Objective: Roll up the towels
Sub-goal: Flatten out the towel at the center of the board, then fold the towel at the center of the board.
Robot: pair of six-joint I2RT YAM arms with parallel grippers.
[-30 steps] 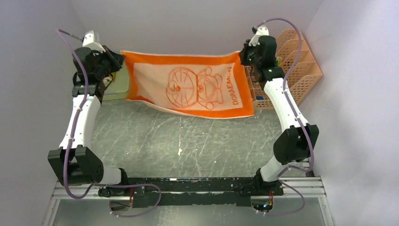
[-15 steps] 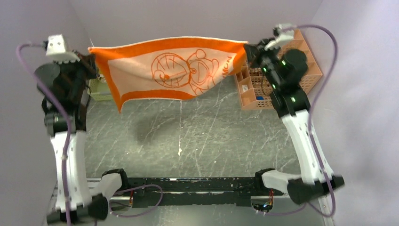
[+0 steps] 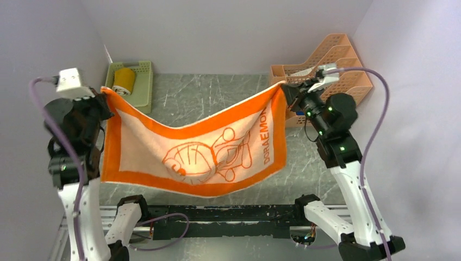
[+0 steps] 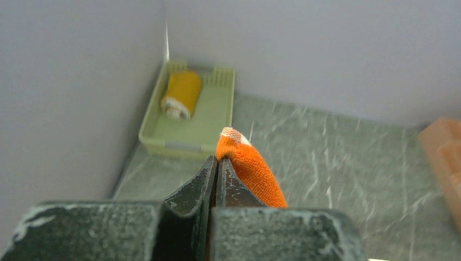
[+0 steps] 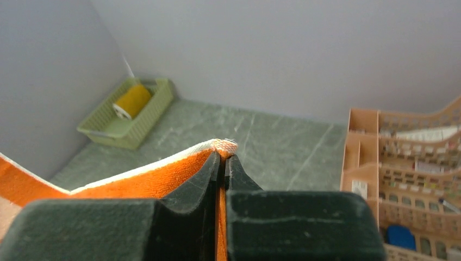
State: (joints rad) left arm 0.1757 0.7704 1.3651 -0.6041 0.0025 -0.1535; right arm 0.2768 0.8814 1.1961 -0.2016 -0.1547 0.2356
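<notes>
A large bright-orange cloth towel (image 3: 190, 149) with a pale peach panel, a cartoon figure and the lettering DORAEMON is held stretched in the air between the two arms, above the near part of the grey marbled table top (image 3: 217, 95). Its upper edge sags in a shallow curve between the two held corners, and the rest hangs down below them. One top corner is pinched by the left two-finger gripper (image 4: 217, 163), whose black fingers are pressed together on the orange fabric, with a small tip of cloth poking out beyond them. The opposite top corner is pinched in the same way by the right two-finger gripper (image 5: 224, 157), its fingers closed tight on the hem. A smaller mustard-yellow towel (image 3: 124, 80) is seen already rolled into a cylinder, lying inside the pale green plastic mesh basket (image 3: 142, 89) in the far left corner of the table, against the wall. A peach plastic file rack (image 3: 348, 57) is placed in the far right corner, just behind the right gripper
</notes>
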